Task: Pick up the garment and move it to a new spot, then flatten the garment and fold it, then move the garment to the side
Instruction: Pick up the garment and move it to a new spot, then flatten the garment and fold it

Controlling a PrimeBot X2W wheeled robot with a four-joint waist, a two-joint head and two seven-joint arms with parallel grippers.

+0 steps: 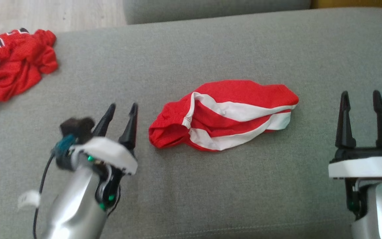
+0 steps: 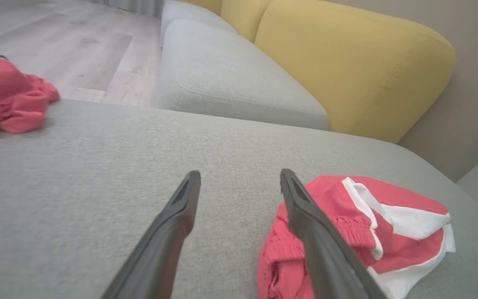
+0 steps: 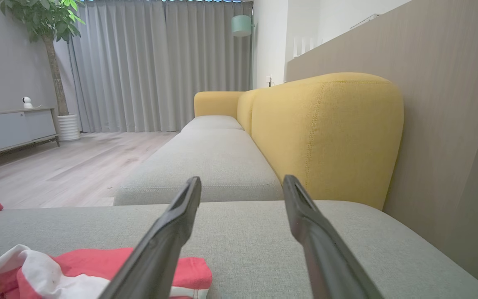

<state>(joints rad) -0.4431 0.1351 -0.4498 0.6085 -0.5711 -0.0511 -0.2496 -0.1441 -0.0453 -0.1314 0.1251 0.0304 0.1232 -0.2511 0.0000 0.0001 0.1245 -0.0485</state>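
The garment [image 1: 224,114] is a pair of red shorts with white stripes, lying crumpled in a loose heap on the grey sofa seat [image 1: 191,186] in the middle of the head view. My left gripper [image 1: 122,109] hangs open just left of its bunched waistband, holding nothing. In the left wrist view the garment [image 2: 388,232] lies beside and partly behind the right finger [image 2: 305,216]. My right gripper [image 1: 360,96] stands open to the right of the garment, apart from it. The right wrist view has the garment [image 3: 81,270] at the lower left, behind the left finger [image 3: 168,232].
A second red and white garment [image 1: 15,66] lies bunched at the seat's far left edge. Beyond the seat are another grey cushion [image 3: 206,166], yellow back cushions [image 3: 326,137] and wooden floor [image 2: 77,45]. A wall panel [image 3: 450,124] runs along the right.
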